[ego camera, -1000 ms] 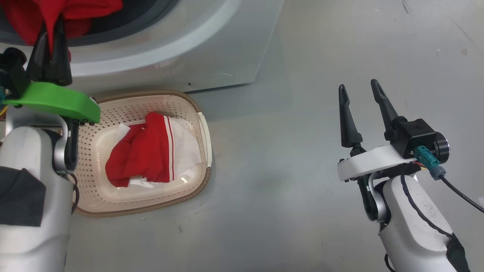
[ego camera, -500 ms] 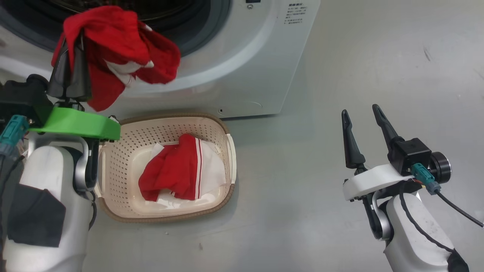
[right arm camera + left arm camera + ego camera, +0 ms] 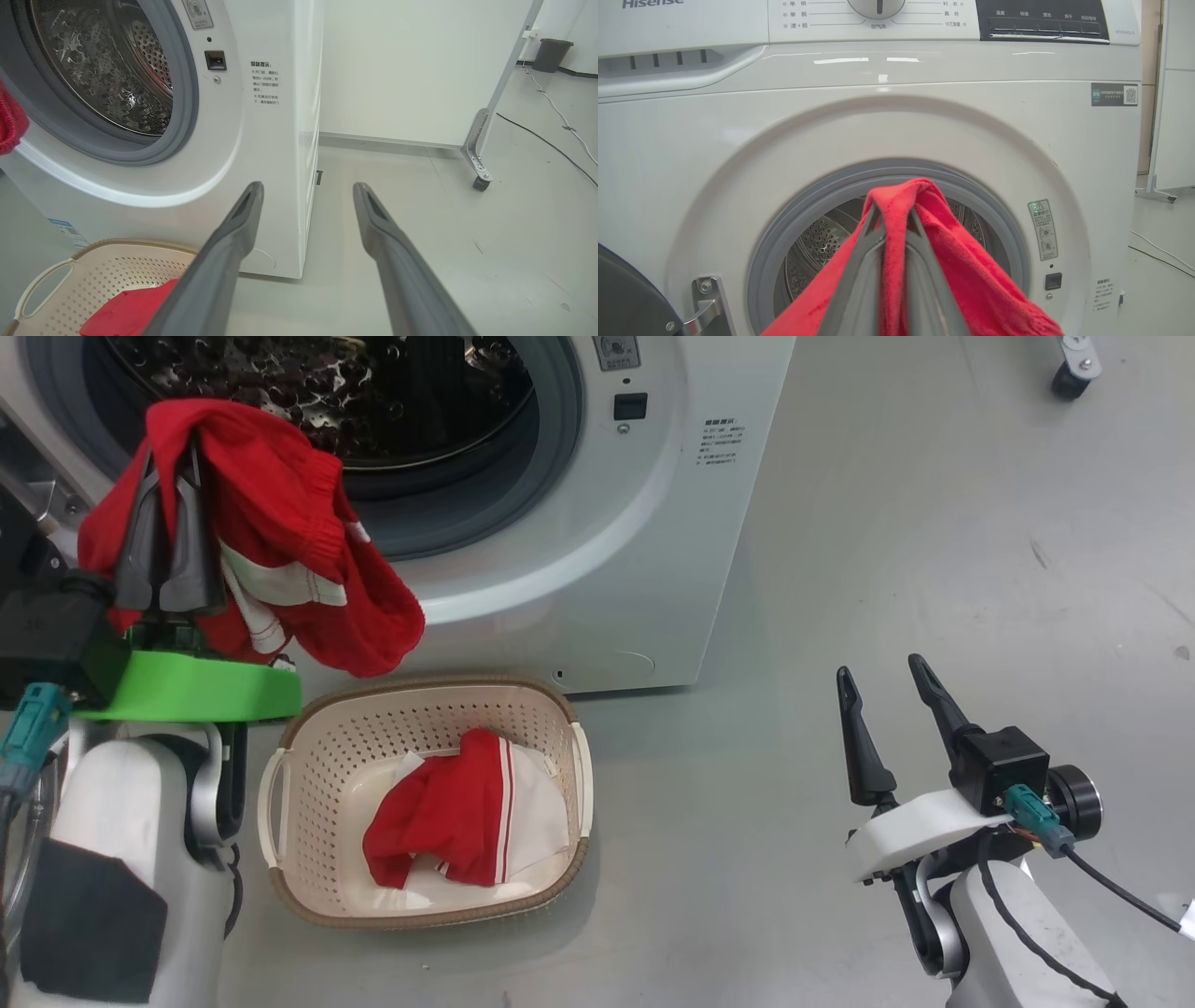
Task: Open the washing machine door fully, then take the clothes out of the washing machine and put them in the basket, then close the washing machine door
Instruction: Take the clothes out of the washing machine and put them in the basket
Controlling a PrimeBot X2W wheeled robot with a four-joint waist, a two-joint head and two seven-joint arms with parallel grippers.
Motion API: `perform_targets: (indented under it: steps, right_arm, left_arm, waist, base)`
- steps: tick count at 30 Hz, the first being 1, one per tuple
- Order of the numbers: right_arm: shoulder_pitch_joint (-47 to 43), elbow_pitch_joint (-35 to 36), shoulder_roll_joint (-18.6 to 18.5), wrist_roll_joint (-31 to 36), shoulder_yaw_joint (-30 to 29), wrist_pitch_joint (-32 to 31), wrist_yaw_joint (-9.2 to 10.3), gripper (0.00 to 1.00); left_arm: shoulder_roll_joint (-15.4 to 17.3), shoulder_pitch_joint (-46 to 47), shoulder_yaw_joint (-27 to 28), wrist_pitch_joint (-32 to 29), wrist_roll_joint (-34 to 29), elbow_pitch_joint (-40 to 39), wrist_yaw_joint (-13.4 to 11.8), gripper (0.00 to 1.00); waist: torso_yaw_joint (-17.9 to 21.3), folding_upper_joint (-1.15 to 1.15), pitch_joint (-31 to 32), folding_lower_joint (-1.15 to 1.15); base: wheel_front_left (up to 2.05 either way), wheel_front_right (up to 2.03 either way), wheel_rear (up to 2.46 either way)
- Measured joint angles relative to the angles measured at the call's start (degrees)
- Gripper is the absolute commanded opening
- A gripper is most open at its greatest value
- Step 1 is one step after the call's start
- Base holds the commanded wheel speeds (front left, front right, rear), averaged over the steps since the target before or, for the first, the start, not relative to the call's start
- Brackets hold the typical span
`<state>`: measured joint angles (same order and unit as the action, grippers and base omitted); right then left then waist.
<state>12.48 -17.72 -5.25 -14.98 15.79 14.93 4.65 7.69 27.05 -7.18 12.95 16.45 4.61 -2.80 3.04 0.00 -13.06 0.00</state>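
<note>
One red garment (image 3: 299, 523) hangs clamped in your left gripper (image 3: 171, 476) near the basket (image 3: 420, 683) rim; your right gripper (image 3: 879, 666) gapes over open floor (image 3: 728, 859).

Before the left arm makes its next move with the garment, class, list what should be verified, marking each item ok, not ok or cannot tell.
1. Grip: the left gripper is shut on the held garment: ok.
2. Position: the held garment hangs before the washing machine, by the far rim of the basket, not above its middle: not ok.
3. Room in the basket: one folded garment lies inside, with space beside it: ok.
4. The right gripper is open and off to the basket's side: ok.
5. The drum is empty: cannot tell, part of it is hidden.
</note>
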Motion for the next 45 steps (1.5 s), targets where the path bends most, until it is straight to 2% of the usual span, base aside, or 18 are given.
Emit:
perform_targets:
  steps: [9,24,35,45]
  right_arm:
    - [-1.7,0.2,0.2,0.0,-0.8,0.0,-0.01,1.00]
    - [-2.4,3.0,0.8,0.1,-0.9,0.0,-0.05,1.00]
    - [-1.3,5.8,1.5,0.1,-1.1,0.0,-0.04,1.00]
    - [1.9,8.5,1.8,0.1,-0.8,0.0,-0.05,1.00]
  left_arm:
    - [-0.5,-6.0,0.0,-0.9,0.1,-3.2,-1.0,0.00]
    - [-2.6,-18.9,-2.5,-7.2,2.3,1.2,-1.5,0.00]
    - [-3.2,-18.2,-0.8,-7.3,6.2,7.7,-1.5,0.00]
    - [-3.2,-9.9,1.8,-7.3,8.3,15.6,-1.4,0.00]
  waist:
    - [0.9,0.00,1.9,0.00]
    - [2.3,0.00,-1.1,0.00]
    - [4.6,0.00,-7.9,0.00]
    - [7.4,0.00,-15.5,0.00]
  base:
    - [0.00,0.00,0.00]
    - [0.00,0.00,0.00]
    - [0.00,0.00,0.00]
    - [0.00,0.00,0.00]
